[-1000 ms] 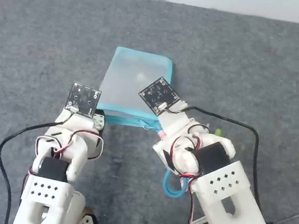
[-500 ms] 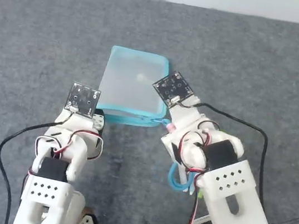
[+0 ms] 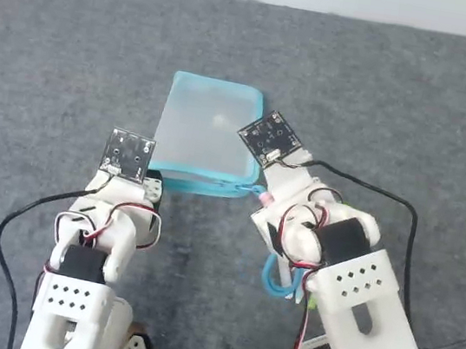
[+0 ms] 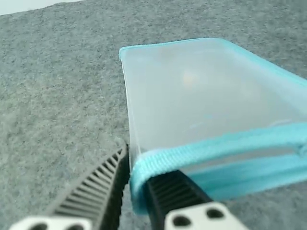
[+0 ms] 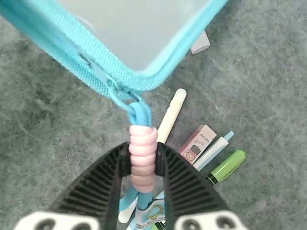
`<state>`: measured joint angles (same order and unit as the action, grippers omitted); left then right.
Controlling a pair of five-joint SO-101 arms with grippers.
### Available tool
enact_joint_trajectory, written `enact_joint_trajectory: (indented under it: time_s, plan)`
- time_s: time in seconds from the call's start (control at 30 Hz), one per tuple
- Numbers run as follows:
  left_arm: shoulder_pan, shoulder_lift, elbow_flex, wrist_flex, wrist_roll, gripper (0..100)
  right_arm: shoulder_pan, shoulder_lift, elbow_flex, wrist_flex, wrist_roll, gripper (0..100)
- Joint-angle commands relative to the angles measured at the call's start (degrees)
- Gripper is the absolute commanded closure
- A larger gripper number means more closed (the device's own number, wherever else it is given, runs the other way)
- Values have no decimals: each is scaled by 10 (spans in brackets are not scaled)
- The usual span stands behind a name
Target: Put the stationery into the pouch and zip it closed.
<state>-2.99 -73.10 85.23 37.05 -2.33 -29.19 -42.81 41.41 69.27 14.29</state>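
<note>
At the middle of the grey table (image 3: pixel 419 106) lies one pouch (image 3: pixel 209 127), translucent with turquoise trim, tilted, its zip edge held up off the table and facing the two arms.

Two grippers have hold of that edge, one at each end. The left gripper (image 4: pixel 141 165) is closed, and its ribbed fingers (image 4: pixel 103 184) pinch the turquoise hem at the pouch's corner. The right gripper (image 5: pixel 142 160) is clamped tight on the pink beaded zip pull (image 5: pixel 142 143). The pull hangs by a short blue link from the slider (image 5: pixel 103 76), which sits close to the pouch's other zip-edge corner.

The stationery is outside the pouch, on the table just beside that slider corner. Four pieces can be counted:
- one cream-white stick (image 5: pixel 171 115), nearest the pouch
- one small pink box (image 5: pixel 196 142), next to the stick
- one pale blue pen (image 5: pixel 213 151), touching the box
- one green marker (image 5: pixel 226 166), farthest from the pouch

One small white piece (image 5: pixel 200 42) pokes out from under the pouch's side edge; what it is cannot be told.

One light blue loop (image 3: pixel 270 281) lies on the table on the near side of the pouch, partly under the right arm. In the high view that arm hangs over the stationery and covers most of it.
</note>
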Motion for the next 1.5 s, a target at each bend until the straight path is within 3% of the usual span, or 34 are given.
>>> enact_joint_trajectory:
  time_s: [0.0,0.3,0.63,0.83,0.9,1.07,1.27,1.47]
  plan:
    - [-10,-10,-11,-2,8,987,15,-18,-4,-9,3,993]
    - [-44,-10,-12,-4,10,987,56,-18,-18,-7,6,993]
    - [-44,-10,-12,-4,7,987,29,-20,-18,2,3,983]
    - [-46,-9,-9,-21,10,987,-43,-25,-69,95,8,700]
    - [-47,-6,-10,-21,10,987,-40,-25,-118,138,8,651]
    - [-49,-6,-8,-21,10,987,81,-7,-177,183,20,716]
    - [-49,-9,-8,-22,9,987,224,64,-94,148,30,796]
    - [-49,-9,-7,-22,7,987,226,88,49,62,-2,894]
